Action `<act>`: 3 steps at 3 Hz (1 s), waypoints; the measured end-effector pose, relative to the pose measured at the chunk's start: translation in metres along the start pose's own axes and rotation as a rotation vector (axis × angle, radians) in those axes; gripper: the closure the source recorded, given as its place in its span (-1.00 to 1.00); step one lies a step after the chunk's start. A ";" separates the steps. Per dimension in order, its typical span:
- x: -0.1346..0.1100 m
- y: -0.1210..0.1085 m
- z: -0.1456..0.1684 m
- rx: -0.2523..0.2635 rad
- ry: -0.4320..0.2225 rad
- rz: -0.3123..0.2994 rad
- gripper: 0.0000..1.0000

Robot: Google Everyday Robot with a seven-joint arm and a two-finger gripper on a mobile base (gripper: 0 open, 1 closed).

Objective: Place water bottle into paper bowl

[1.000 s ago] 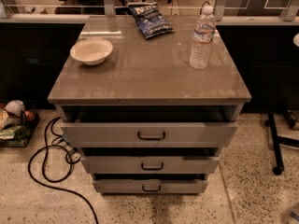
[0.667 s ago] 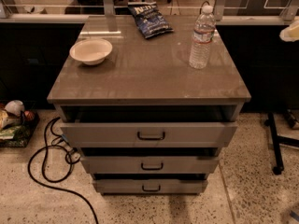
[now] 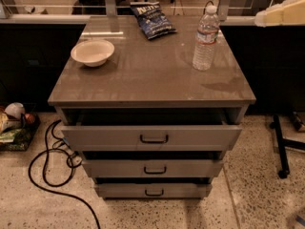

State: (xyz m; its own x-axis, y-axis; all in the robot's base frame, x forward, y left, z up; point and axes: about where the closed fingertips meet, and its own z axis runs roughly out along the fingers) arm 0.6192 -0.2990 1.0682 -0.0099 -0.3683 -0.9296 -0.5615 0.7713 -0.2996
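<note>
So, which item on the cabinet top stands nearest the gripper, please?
The clear ribbed plastic water bottle, the only upright one; the cream gripper sits at upper right.

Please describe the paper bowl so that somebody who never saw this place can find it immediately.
Look at the grey cabinet with three drawers; on its top, toward the left, sits the paper bowl. It is shallow, round and cream-white, unlike the dark blue chip bag at the back and the clear water bottle on the right. The gripper is at the upper right edge.
</note>
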 end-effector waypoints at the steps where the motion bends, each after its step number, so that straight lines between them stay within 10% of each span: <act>1: 0.000 0.000 0.000 0.000 0.000 0.000 -1.00; 3: 0.046 -0.006 0.037 -0.084 -0.086 0.145 -1.00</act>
State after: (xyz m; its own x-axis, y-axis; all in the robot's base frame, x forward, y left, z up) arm 0.6522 -0.3014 1.0195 -0.0268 -0.2083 -0.9777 -0.6267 0.7655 -0.1459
